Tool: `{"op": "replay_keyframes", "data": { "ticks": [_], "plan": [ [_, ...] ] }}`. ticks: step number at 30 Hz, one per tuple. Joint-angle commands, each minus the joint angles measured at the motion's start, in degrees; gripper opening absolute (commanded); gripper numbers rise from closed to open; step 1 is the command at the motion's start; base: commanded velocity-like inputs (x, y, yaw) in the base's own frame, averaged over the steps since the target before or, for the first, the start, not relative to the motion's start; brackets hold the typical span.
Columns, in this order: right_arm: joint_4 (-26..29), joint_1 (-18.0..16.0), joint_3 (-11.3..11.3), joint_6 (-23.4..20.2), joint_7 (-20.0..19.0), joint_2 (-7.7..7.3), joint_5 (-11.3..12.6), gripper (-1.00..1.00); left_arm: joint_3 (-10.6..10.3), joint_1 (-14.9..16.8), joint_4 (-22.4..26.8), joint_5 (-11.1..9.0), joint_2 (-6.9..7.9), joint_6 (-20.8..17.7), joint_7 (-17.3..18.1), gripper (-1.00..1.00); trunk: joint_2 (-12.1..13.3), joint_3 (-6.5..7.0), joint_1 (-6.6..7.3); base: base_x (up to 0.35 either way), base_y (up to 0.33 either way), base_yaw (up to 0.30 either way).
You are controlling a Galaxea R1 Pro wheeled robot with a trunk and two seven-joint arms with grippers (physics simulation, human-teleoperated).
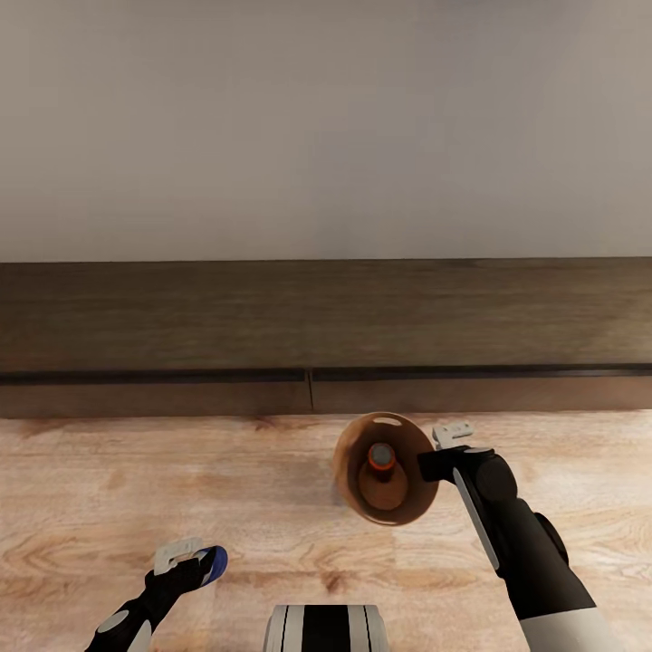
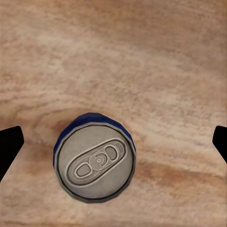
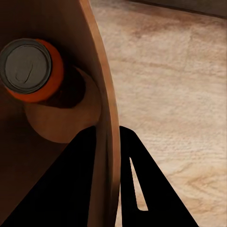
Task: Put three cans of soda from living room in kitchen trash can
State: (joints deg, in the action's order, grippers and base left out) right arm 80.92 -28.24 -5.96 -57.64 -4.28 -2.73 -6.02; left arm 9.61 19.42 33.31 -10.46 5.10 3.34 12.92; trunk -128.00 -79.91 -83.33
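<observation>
Nearest to me, low at my left side, my left hand (image 1: pixel 192 554) hangs over the light wood plank floor (image 1: pixel 136 480) with the blue can of soda (image 1: pixel 215 561) at its tips. From the left wrist view the blue can of soda (image 2: pixel 94 158) stands upright under the hand, grey top and pull tab facing up, and the two dark fingertips (image 2: pixel 9 142) sit far out to either side of it with bare floor (image 2: pixel 113 52) between each tip and the can. So my left hand is released and spread wide, not touching the can's sides as far as I can see.

A little farther out, on my right, my right hand (image 1: pixel 444 457) is clenched on the rim of the tash can (image 1: pixel 349 471). In the right wrist view one dark finger (image 3: pixel 61 189) lies inside the brown wall (image 3: pixel 101 94) and the other outside it, with the wall pinched between them. I cannot tell whether the bin rests on the floor or is lifted clear of it. An orange can of soda (image 1: pixel 381 457) stands upright in the bin's bottom; its grey top (image 3: pixel 26 66) faces up.

Beyond the bin, the long dark wood cabinet (image 1: pixel 326 317) runs across the far edge of the floor, with a plain pale wall (image 1: pixel 326 127) behind it.
</observation>
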Motion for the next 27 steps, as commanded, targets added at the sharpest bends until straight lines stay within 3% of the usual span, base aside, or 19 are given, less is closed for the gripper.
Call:
{"op": "replay_keyframes", "data": {
  "ticks": [1,27],
  "plan": [
    [0.0,0.0,0.0,0.0,-0.3,0.01,0.8,-1.0,0.0,0.0,0.0,0.0,0.0,0.0,0.0,1.0,0.0,0.0,0.0,0.0,0.0,0.0],
    [2.9,0.5,-0.2,-0.1,-0.4,0.26,0.9,-1.0,0.0,0.0,0.0,0.0,0.0,0.0,0.0,1.0,0.0,0.0,0.0,0.0,0.0,0.0]
  ]
}}
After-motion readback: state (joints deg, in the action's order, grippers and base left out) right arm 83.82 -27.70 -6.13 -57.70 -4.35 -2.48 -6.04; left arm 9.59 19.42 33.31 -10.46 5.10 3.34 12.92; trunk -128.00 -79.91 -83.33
